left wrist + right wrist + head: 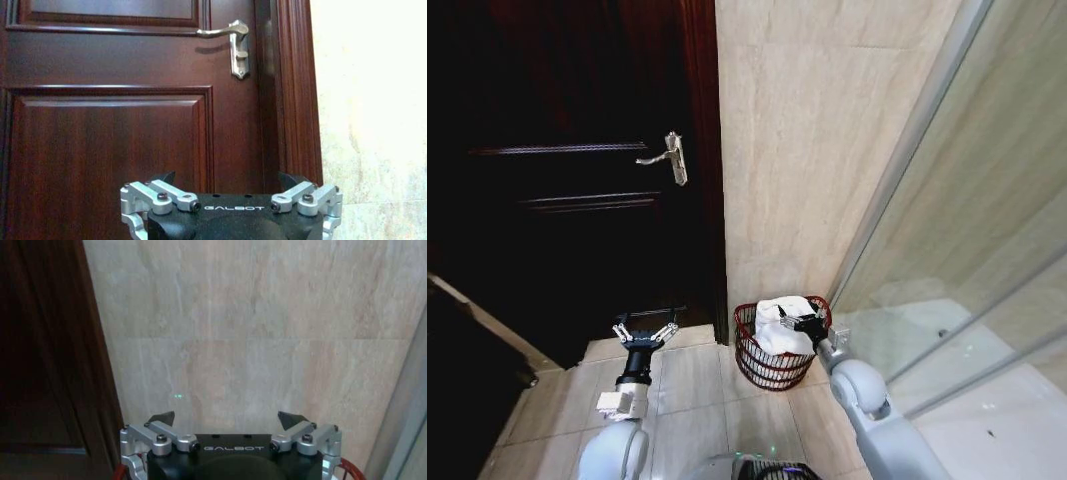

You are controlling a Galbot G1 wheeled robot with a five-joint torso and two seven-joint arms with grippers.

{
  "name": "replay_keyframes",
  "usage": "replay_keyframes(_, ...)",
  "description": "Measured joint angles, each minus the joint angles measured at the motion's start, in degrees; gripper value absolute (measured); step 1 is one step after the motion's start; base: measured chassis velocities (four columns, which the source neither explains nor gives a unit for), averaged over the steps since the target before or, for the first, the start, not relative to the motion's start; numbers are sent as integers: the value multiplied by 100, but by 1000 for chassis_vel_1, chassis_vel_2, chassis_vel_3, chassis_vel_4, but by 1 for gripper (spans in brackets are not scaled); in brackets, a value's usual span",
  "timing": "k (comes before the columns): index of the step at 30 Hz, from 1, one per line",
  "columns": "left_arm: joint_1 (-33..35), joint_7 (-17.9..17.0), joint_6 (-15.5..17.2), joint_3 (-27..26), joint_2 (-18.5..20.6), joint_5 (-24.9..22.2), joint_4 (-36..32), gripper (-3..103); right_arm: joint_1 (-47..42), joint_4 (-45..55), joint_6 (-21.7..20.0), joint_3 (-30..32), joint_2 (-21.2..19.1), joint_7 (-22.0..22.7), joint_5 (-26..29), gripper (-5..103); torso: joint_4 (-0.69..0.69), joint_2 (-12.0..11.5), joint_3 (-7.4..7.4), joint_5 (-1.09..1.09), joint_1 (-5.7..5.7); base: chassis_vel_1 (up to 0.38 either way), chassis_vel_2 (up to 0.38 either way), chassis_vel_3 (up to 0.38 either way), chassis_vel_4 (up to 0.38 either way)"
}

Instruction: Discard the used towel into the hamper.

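The right gripper (pixel 799 323) hangs over the hamper (pixel 767 365), fingers spread with nothing between them. Just beneath and beside it, a white towel (pixel 779 325) lies heaped in the hamper, seemingly draped over the rim, though that is hard to judge. The left gripper (pixel 644 332) is held up well to the side, facing the dark door (pixel 577 200), fingers spread wide and empty.

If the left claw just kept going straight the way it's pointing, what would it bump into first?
Most likely the dark red-brown panelled wooden door. The open left gripper faces its lower panel squarely, with nothing visible between them.
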Motion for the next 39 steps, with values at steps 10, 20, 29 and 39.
replay_keyframes(10, 23, -15, -11, -42, -2, -18, -40, 100, 563, -387, -1468, -157, -325, -279, 661, 100, -2, -1, -5, 0, -7, -4, -7, -4, -3)
replay_keyframes(20, 182, -15, -86, -203, 53, -59, -146, 100, 1496, -1625, -1723, -680, -836, -265, 1491, 100, 0, -5, -5, -1, -5, 0, 0, 0, 0)
replay_keyframes(29, 156, -12, -93, -102, -9, 52, -90, 100, 1735, -2319, -1700, -896, -910, -601, 1293, 100, -1, -6, -7, -1, -6, 0, 0, 0, 0)
replay_keyframes(39, 119, -11, -22, 57, -82, 234, -80, 100, 2289, -3100, -1688, -1350, -722, -750, 1310, 100, 0, -7, -7, -1, -6, 0, 0, 0, 0)
